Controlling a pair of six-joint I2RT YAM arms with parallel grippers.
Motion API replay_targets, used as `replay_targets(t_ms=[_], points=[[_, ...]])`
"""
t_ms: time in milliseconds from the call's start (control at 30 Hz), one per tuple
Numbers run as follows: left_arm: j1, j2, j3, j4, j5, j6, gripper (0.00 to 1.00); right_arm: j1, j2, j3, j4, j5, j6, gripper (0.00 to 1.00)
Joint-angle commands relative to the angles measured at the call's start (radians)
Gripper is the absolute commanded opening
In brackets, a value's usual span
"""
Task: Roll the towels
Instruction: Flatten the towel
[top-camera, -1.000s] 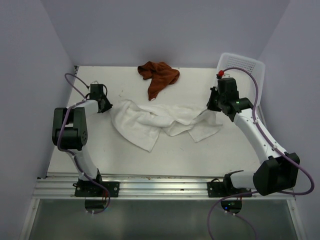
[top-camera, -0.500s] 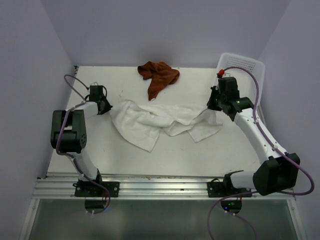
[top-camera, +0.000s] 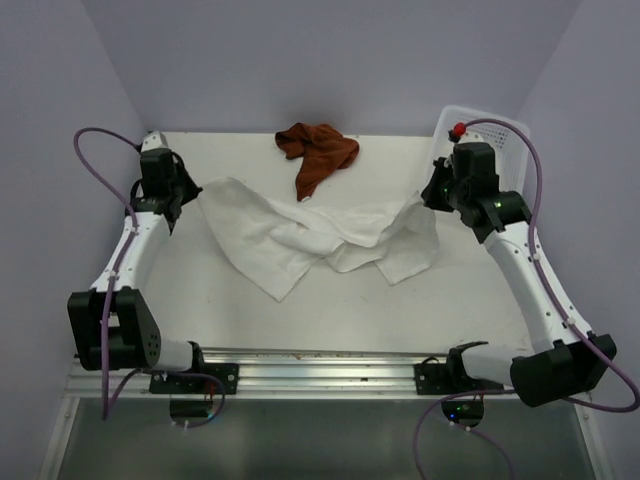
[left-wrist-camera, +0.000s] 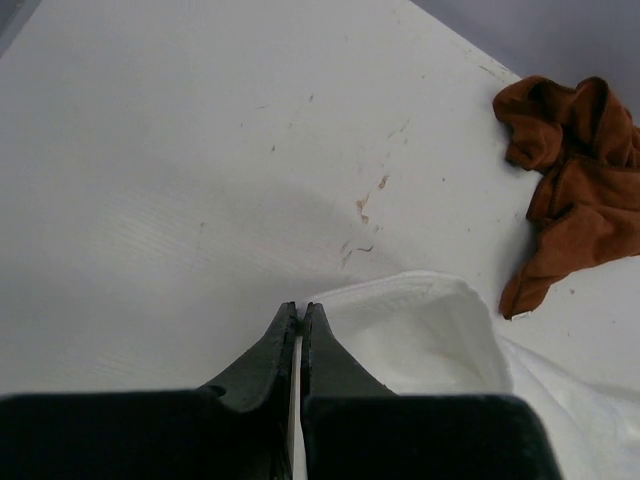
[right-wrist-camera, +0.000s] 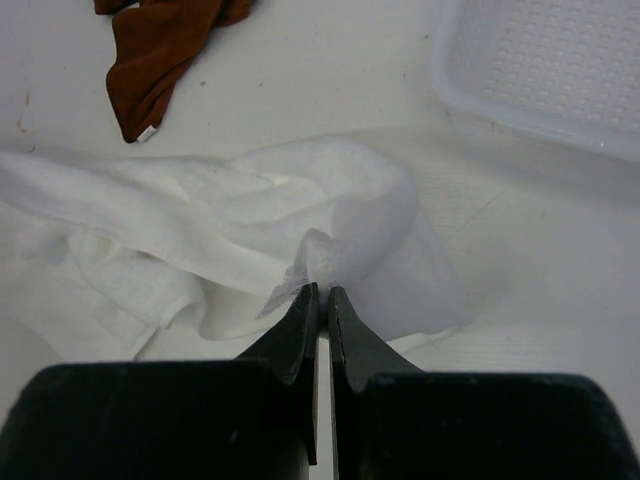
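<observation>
we see a white counter (top-camera: 400, 290) closed in by pale lilac walls (top-camera: 330, 60) at the back and on both sides; at the near edge a metal rail (top-camera: 320, 368) carries the bases of the two arms. the surface is matt and mostly clean, but the left wrist view shows some small brown marks and thin scratches on it, just beyond the cloth.

the white towel (top-camera: 320, 235) lies in the middle of the counter, stretched from left to right, wrinkled and partly folded over itself, with one loose part hanging toward the near side. the left gripper (left-wrist-camera: 301, 312) is at the far left of the counter, its jaws pressed together on a thin edge of the white towel's left corner. the right gripper (right-wrist-camera: 323, 292) is at the right side, jaws clamped on a small pinch of the same towel, which rises there into a soft fold.

the rust-brown towel (top-camera: 318, 152) is crumpled in a heap at the back of the counter, near the middle, apart from both grippers; its lower tip comes very near to the white towel, and we cannot tell if they touch.

a white perforated basket (top-camera: 495, 125) stands in the far right corner, beside the right gripper. purple cables (top-camera: 100, 140) loop along both arms
</observation>
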Motion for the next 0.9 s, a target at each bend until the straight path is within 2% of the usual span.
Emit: replay_targets(t_ms=[0,167,333,633,867], points=[[0.012,-0.079,0.024,-0.066,-0.017,0.043,0.0,-0.004,-0.057,0.06,-0.044,-0.032,0.0,0.0],[0.02,-0.227,0.013,-0.066,-0.037,0.076,0.0,-0.005,-0.097,0.129,-0.116,-0.035,-0.025,0.0],[0.022,-0.327,0.085,-0.143,-0.124,0.09,0.0,-0.005,-0.118,0.208,-0.186,-0.063,-0.032,0.0],[0.025,-0.476,0.162,-0.217,-0.239,0.099,0.0,-0.004,-0.202,0.284,-0.301,-0.08,-0.039,0.0],[0.023,-0.53,0.197,-0.261,-0.33,0.139,0.0,-0.005,-0.313,0.279,-0.327,-0.134,0.003,0.0]])
